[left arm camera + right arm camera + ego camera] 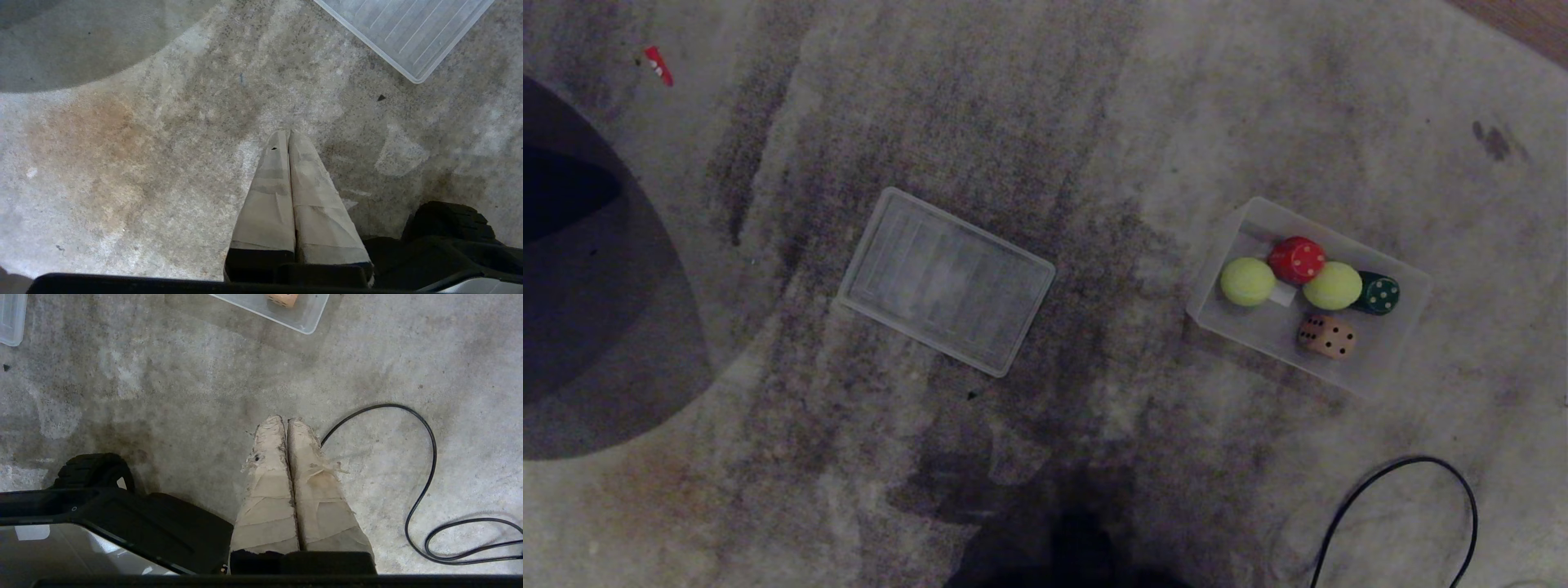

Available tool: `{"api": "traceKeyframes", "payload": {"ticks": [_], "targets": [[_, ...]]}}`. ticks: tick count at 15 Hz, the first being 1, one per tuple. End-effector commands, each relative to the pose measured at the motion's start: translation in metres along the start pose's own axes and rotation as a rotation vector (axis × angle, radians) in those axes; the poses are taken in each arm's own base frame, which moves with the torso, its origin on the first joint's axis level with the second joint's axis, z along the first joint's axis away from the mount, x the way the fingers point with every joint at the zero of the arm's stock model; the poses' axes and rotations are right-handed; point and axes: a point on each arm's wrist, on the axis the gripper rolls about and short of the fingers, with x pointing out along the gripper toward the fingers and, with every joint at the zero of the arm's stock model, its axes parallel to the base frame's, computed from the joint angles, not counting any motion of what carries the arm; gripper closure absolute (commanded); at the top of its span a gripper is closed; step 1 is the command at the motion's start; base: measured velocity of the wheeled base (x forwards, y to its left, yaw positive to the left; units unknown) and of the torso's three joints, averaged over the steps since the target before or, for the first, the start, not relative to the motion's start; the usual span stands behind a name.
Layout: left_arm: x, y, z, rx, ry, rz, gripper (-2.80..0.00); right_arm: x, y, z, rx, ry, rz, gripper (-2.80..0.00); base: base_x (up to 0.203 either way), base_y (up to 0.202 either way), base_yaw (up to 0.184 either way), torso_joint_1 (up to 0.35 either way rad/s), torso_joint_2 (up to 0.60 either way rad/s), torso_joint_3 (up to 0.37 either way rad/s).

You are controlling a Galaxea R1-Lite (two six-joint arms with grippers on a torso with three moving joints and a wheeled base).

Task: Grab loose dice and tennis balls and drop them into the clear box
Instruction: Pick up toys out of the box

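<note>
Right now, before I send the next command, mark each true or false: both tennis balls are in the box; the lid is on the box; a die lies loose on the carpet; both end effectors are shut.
1. Both fuzzy yellow-green tennis balls lie inside the translucent plastic clear box. True.
2. The ribbed translucent lid covers the box. False: it lies flat on the carpet, apart.
3. A die lies loose on the carpet. False: none seen outside the box.
4. The left end effector and right end effector are shut, empty. True.
</note>
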Motion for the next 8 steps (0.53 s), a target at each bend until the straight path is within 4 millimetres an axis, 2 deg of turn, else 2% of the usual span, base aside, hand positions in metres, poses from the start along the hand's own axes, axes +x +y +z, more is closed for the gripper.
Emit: {"api": "traceKeyframes", "payload": {"ticks": [1, 6, 8], "targets": [[0.0002, 0.0001, -0.0003, -0.001, 0.002, 0.002, 0.00, 0.0001, 0.0000, 0.0000, -0.001, 0.005, 0.002, 0.00, 0.000, 0.000, 0.000, 0.000, 0.00, 0.000], [0.0002, 0.0000, -0.0006, 0.014, 0.006, -0.004, 0.00, 0.0006, 0.0000, -0.0001, -0.002, 0.014, 0.000, 0.00, 0.000, 0.000, 0.000, 0.000, 0.00, 0.007], [0.0002, 0.0000, -0.0006, 0.016, 0.006, -0.004, 0.00, 0.0002, 0.0000, 0.0000, -0.002, 0.006, 0.002, 0.00, 0.000, 0.000, 0.000, 0.004, 0.00, 0.150]]}}
